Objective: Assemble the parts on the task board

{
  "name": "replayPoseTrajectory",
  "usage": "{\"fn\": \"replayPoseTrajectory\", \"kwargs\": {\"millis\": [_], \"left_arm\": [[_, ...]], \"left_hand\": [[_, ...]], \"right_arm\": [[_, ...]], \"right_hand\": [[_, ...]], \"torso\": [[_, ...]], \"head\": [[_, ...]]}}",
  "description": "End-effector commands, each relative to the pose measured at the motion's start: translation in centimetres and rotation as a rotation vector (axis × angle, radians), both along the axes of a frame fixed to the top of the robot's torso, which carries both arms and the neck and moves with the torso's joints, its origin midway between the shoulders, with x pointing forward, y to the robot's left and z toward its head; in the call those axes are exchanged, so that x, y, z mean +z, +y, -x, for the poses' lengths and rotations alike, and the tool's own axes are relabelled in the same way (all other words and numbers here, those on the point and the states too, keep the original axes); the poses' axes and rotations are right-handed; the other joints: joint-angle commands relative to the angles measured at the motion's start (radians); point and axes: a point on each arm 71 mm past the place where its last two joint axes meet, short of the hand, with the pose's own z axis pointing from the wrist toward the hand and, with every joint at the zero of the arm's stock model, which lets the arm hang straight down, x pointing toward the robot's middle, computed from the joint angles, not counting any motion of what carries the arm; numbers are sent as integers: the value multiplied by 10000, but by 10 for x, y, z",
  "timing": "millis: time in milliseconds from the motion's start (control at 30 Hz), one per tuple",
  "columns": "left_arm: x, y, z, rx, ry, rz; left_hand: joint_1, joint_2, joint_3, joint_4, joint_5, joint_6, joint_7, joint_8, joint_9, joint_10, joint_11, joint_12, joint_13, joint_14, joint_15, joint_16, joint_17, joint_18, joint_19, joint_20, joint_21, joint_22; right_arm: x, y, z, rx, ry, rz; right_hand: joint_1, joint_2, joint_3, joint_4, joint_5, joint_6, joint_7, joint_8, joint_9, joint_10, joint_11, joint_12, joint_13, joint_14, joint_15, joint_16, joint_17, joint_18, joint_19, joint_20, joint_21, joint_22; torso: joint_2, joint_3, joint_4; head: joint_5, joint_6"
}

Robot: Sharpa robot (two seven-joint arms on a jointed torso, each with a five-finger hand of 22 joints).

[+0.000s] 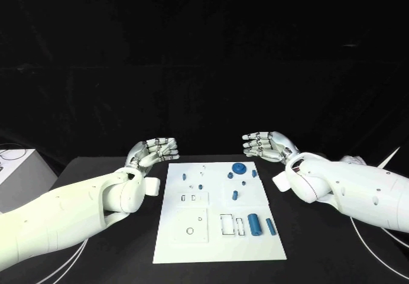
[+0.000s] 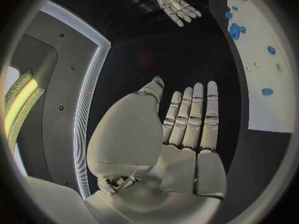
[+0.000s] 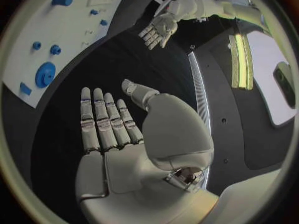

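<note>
The white task board (image 1: 183, 248) lies in the middle of the black table. On it are small blue parts: a round disc (image 1: 239, 169) at the far end, a short peg (image 1: 233, 194) mid-board, and two cylinders (image 1: 255, 225) (image 1: 270, 226) near the right edge. My left hand (image 1: 153, 152) hovers off the board's far left corner, fingers straight and apart, holding nothing. My right hand (image 1: 266, 145) hovers off the far right corner, likewise flat and empty. The left wrist view shows my left hand's palm (image 2: 187, 134) with the board (image 2: 268, 99) beside it. The right wrist view shows my right hand (image 3: 118, 134) and the disc (image 3: 45, 74).
Rectangular and round recesses mark the board's near half (image 1: 192, 225). A white box (image 1: 17, 171) stands at the table's far left. White cables (image 1: 396, 239) run along the right side. Bare black tabletop lies on both sides of the board.
</note>
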Motion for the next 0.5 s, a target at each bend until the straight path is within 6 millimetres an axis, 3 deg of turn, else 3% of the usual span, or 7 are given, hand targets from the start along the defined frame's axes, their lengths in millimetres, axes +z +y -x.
{"fn": "replayPoseTrajectory", "kwargs": {"millis": [33, 67, 167, 267, 367, 467, 500], "left_arm": [[12, -2, 3, -639, -570, -245], [14, -2, 4, -702, -623, -275], [25, -1, 7, -982, -782, -352], [36, 0, 11, -1298, -884, -378], [44, 0, 17, -1620, -877, -335], [50, -3, 25, -2031, -819, -235], [52, -4, 29, -2192, -809, -204]], "left_hand": [[133, -33, 64, -60, 9, 125, 149, 21, 14, 216, -65, -34, -13, 157, -75, 104, 147, 53, 162, -92, 181, 90], [214, -82, 144, -113, 12, 229, 100, 39, 32, 379, -126, -55, -17, 415, -167, 287, 297, 55, 394, -192, 413, 206], [254, -204, 315, -147, 6, 312, 60, -20, 37, 546, -177, -226, -64, 576, -245, 522, 589, 32, 560, -329, 802, 428], [244, -361, 579, -206, 6, 430, 9, -95, 58, 759, -253, -441, -86, 1008, -421, 1217, 1170, 25, 855, -543, 1613, 911], [144, -549, 883, -267, 13, 545, -36, -166, 107, 953, -300, -607, -83, 949, -517, 2103, 1898, -12, 814, -702, 2584, 1552], [-45, -724, 1217, -357, 4, 582, -52, -273, 174, 1055, -333, -787, -70, 817, -586, 3214, 2729, -8, 575, -783, 3771, 2360], [-77, -747, 1269, -375, -17, 584, -44, -289, 186, 1067, -346, -810, -68, 753, -582, 3350, 2838, -8, 501, -789, 3943, 2482]], "right_arm": [[15, 2, -3, 497, -1534, 2202], [17, 2, -4, 521, -1648, 2415], [26, 1, -8, 786, -1809, 3459], [33, 1, -11, 1158, -1933, 4757], [37, 1, -11, 1404, -2075, 5779], [41, 4, -10, 1563, -2341, 6906], [42, 5, -10, 1582, -2456, 7275]], "right_hand": [[522, -366, -74, -196, 545, 2363, 370, 639, 387, 2767, -591, 32, 50, 2770, -783, 809, 549, 252, 2069, -713, 1426, 626], [540, -414, -196, -190, 786, 2490, 314, 620, 401, 2963, -653, -72, 40, 3008, -880, 859, 664, 203, 2148, -831, 1772, 841], [593, -496, -548, -162, 845, 2854, 154, 524, 456, 3536, -862, -316, 55, 4036, -1220, 1242, 1221, 204, 2419, -1208, 3099, 1693], [508, -669, -742, -132, 1367, 3065, 5, 421, 490, 3737, -1074, -351, 63, 5666, -1631, 2246, 2028, 285, 3331, -1583, 4589, 2582], [420, -801, -545, -95, 1395, 3266, -104, 319, 547, 3974, -1191, -360, 86, 6203, -1779, 3191, 2905, 276, 3562, -1730, 5417, 3143], [257, -1022, -164, 5, 1398, 3335, -192, 162, 648, 4024, -1238, -373, 102, 6340, -1801, 4612, 4088, 265, 3752, -1787, 6113, 3699], [162, -1149, -28, 77, 1375, 3342, -199, 114, 711, 4035, -1274, -377, 115, 6327, -1781, 5309, 4648, 104, 4180, -1799, 6951, 4824]], "torso": [[276, -10, 45], [338, -23, 61], [487, -45, 88], [651, -47, 104], [830, -61, 129], [1003, -76, 150], [1046, -83, 158]], "head": [[-35, 10], [-57, 20], [-107, 89], [-136, 157], [-191, 208], [-267, 245], [-289, 267]]}}
